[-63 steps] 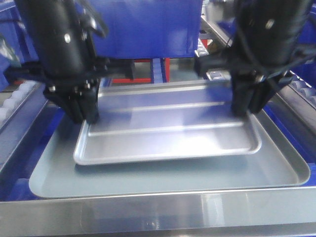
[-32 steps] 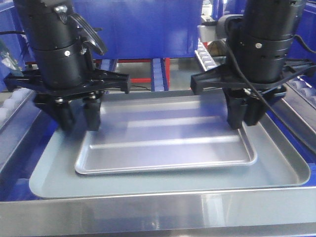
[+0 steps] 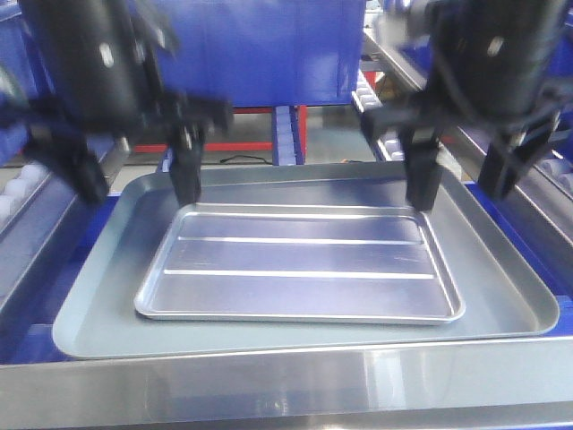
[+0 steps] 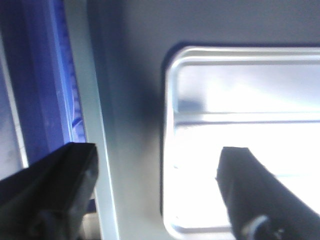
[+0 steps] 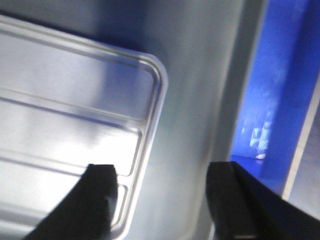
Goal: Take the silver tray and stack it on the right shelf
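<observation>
The silver tray (image 3: pixel 300 269) lies flat inside a larger dull grey tray (image 3: pixel 89 313), its two ribs running left to right. My left gripper (image 3: pixel 136 184) hangs open over the tray's far left corner, one finger on each side of its short rim. My right gripper (image 3: pixel 461 179) hangs open the same way at the far right corner. Neither touches the tray. The left wrist view shows the silver tray (image 4: pixel 240 100) with its rim between the spread fingers of the left gripper (image 4: pixel 159 152). The right wrist view shows the silver tray's corner (image 5: pixel 75 100) beside the open right gripper (image 5: pixel 162 172).
The shelf's broad steel front bar (image 3: pixel 286 385) runs across the near edge. White rollers (image 3: pixel 22 179) show at the left and at the far right (image 3: pixel 367 90). A blue bin (image 3: pixel 269 54) stands close behind the trays, over a red frame (image 3: pixel 260 115).
Both grippers have let go of the silver tray's ends and opened wide. The tray has settled flat on the grey tray.
</observation>
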Motion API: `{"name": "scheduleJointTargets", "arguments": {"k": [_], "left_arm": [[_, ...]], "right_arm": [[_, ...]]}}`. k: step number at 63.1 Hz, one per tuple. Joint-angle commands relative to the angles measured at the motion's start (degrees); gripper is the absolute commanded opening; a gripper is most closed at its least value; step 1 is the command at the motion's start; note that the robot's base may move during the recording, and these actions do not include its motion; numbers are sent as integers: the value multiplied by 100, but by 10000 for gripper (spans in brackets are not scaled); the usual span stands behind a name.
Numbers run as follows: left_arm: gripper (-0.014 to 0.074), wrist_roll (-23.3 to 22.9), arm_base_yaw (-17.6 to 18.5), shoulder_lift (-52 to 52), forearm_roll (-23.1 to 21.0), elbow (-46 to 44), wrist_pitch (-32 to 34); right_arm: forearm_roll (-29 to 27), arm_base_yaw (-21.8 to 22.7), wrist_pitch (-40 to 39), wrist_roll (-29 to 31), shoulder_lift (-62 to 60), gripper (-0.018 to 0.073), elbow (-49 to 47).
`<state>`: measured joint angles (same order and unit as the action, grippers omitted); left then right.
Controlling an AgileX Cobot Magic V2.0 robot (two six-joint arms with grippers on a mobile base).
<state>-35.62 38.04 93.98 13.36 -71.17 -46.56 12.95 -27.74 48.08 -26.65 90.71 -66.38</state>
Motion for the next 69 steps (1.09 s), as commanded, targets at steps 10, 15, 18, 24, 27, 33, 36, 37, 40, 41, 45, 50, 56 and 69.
{"name": "scheduleJointTargets", "arguments": {"k": [10, 15, 18, 24, 27, 33, 36, 37, 40, 41, 45, 50, 56, 69], "left_arm": [[143, -36, 446, -1541, 693, 492, 288], [34, -36, 464, -1980, 693, 955, 559], [-27, -36, 464, -2205, 693, 1245, 801], [-98, -36, 464, -2639, 733, 1931, 1401], [-90, -36, 464, -2844, 851, 2254, 1711], [-92, -36, 464, -3184, 973, 2969, 2430], [-92, -36, 464, -3369, 982, 3291, 2757], [-92, -36, 464, -3423, 982, 3377, 2844], [-92, -36, 464, -3704, 982, 3736, 3222], [-92, -36, 464, -3773, 982, 3808, 3297], [-92, -36, 464, -4111, 1072, 4072, 3557], [-92, -36, 464, -4573, 1209, 4358, 3675], [-92, -36, 464, -5245, 1340, 4549, 3592], [-91, -16, 464, -6749, 1338, 4633, 3007]], "right_arm": [[188, -172, -145, 103, -1194, 153, 247], [200, -237, -354, 103, -1539, 55, 571], [214, -266, -542, 103, -1781, 50, 797], [295, -298, -944, 103, -2217, 57, 1337], [370, -312, -1147, 103, -2408, 57, 1596], [500, -311, -1635, 103, -2829, 57, 2188], [553, -311, -1864, 103, -3038, 57, 2464], [569, -311, -1930, 103, -3101, 57, 2540], [645, -311, -2193, 103, -3379, 57, 2859], [661, -311, -2241, 103, -3442, 57, 2923], [721, -311, -2418, 103, -3719, 57, 3189], [750, -311, -2627, 103, -4162, 57, 3459], [749, -311, -2731, 103, -4698, 57, 3722], [763, -311, -2732, 103, -6185, 57, 3940]]}}
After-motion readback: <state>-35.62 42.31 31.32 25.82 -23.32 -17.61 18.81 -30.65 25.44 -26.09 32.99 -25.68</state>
